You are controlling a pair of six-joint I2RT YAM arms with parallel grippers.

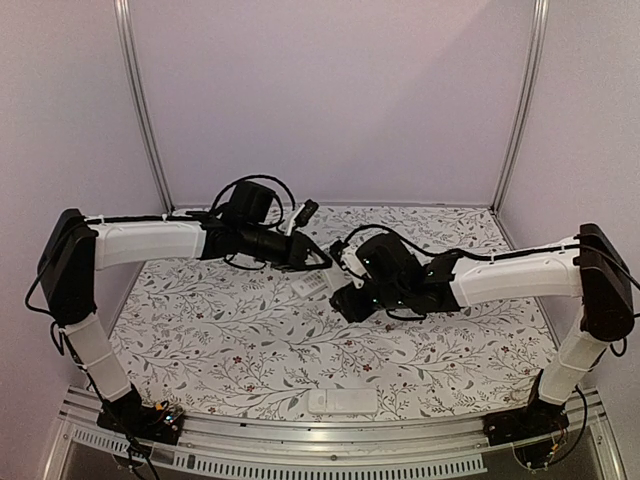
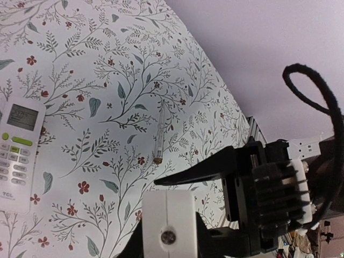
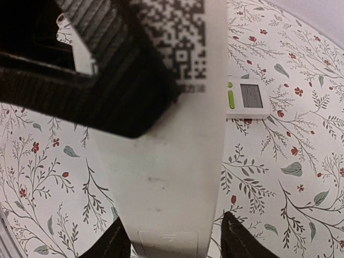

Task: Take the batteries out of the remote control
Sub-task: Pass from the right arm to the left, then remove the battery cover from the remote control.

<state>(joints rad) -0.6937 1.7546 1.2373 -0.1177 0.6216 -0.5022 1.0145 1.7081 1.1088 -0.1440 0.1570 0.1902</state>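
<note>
Both grippers are brought together above the middle of the table, on the remote control (image 1: 311, 285). The left gripper (image 2: 169, 242) is closed on it: a white block is seen clamped between its dark fingers in the left wrist view, and in the right wrist view one ribbed black finger is laid across the upper back of the white body. The right gripper (image 3: 173, 243) is set astride the near end of the same body, one finger at each long edge; whether those fingers press or merely flank it cannot be told. The remote control is held clear of the surface, back side turned to the right wrist camera, with a QR-code label (image 3: 174, 32) at its far part and a cover panel (image 3: 161, 239) set flush at its near end. The batteries are hidden in every view.

A second remote (image 1: 343, 401), white, is laid face up near the middle of the table, below the grippers and close to the held one; a grey display and green buttons are shown on it in the wrist views. A clear stick (image 2: 159, 133) is laid flat on the floral-patterned table (image 1: 200, 340), apart from the second remote. Pale lilac walls (image 1: 330, 100) are set around the table on three sides
</note>
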